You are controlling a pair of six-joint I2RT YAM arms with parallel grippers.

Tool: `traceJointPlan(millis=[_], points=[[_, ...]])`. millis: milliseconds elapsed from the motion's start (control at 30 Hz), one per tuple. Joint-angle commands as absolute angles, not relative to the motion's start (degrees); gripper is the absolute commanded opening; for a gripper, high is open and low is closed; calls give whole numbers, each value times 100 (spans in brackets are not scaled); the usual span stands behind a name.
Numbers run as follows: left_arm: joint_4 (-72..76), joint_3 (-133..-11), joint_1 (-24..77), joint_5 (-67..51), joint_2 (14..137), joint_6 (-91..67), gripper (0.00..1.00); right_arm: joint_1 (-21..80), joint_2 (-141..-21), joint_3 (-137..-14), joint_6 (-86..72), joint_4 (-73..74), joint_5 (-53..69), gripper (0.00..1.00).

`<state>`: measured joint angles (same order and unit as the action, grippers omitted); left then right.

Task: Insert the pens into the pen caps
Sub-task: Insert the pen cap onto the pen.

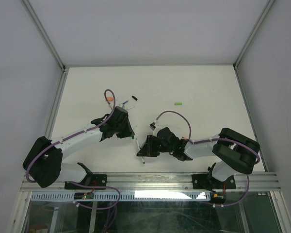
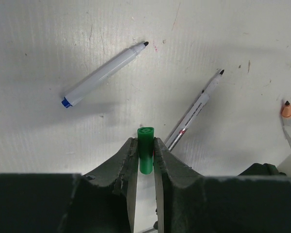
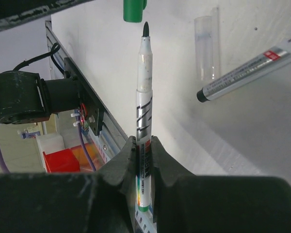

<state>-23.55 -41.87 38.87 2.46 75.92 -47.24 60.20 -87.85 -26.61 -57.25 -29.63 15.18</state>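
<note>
My left gripper (image 2: 145, 143) is shut on a dark green pen cap (image 2: 146, 149), which stands upright between the jaws. My right gripper (image 3: 144, 141) is shut on a slim white pen (image 3: 144, 92). Its black tip points at the green cap (image 3: 133, 10) and stops just short of it. In the top view both grippers (image 1: 131, 135) (image 1: 144, 148) meet near the table's front middle. A white pen with a blue end (image 2: 104, 75) and a slim pen (image 2: 196, 109) lie on the table beyond the left gripper.
A light green cap (image 1: 178, 103), a black cap (image 1: 134, 98) and an orange cap (image 1: 108, 100) lie farther back. A clear cap (image 3: 207, 46) and a grey pen (image 3: 252, 68) lie by the right gripper. The metal rail (image 1: 150, 180) runs along the near edge.
</note>
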Motion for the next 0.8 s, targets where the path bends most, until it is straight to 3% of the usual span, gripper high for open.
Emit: traceJointPlan(millis=[0,767], points=[[-1955,-4245,3805,316,7378,-5007,19,6039,-8903,-2931,-5815,-3519,1723,0],[-1934,-4328,3795,348,7513,-4951,19,6038,-9172,-3032,-5897,-3718,1892,0]])
